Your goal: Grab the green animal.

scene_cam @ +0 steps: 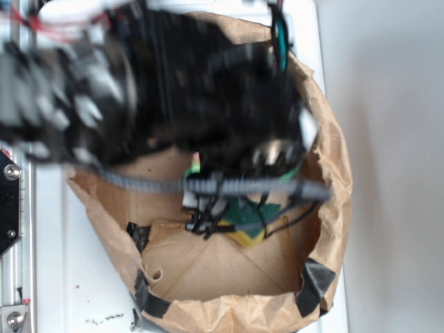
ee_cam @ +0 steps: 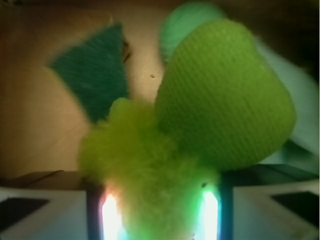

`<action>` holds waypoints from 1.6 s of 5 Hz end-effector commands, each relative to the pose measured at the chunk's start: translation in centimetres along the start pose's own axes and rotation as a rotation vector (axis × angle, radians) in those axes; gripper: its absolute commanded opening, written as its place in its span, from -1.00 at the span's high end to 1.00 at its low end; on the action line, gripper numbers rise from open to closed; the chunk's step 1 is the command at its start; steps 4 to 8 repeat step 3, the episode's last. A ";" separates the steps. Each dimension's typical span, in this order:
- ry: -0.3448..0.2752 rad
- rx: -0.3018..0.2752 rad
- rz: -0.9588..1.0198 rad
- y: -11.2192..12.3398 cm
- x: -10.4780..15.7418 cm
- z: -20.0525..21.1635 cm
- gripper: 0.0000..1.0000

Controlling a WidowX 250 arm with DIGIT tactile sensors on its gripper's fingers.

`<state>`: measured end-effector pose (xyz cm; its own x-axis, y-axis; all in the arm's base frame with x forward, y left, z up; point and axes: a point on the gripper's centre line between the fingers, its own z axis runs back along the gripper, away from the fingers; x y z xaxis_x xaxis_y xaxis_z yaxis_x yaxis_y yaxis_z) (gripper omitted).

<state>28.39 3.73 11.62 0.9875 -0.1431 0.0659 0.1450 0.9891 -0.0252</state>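
The green animal (ee_cam: 220,95) fills the wrist view. Its fuzzy lime-green part (ee_cam: 150,170) narrows down between the two lit pads of my gripper (ee_cam: 157,205), and its smooth knitted green lump sits up and to the right. The gripper is shut on the fuzzy part, which fills the whole gap between the pads. In the exterior view the blurred black arm (scene_cam: 208,83) hangs over a brown paper bag (scene_cam: 333,208) and hides the gripper's fingers. Only a thin green sliver (scene_cam: 295,173) shows under the arm there.
A yellow sponge with a dark green layer (scene_cam: 248,216) lies on the bag's floor; its green layer (ee_cam: 95,75) also appears behind the toy. A teal ball (ee_cam: 187,22) sits behind the animal. The bag's crumpled walls ring the space, with black tape (scene_cam: 316,277) at the rim.
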 end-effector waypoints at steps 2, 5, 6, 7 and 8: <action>-0.122 -0.005 0.100 1.5 -1.9 8.5 1.00; -0.191 0.025 0.070 1.2 -2.0 9.4 1.00; -0.191 0.025 0.070 1.2 -2.0 9.4 1.00; -0.191 0.025 0.070 1.2 -2.0 9.4 1.00; -0.191 0.025 0.070 1.2 -2.0 9.4 1.00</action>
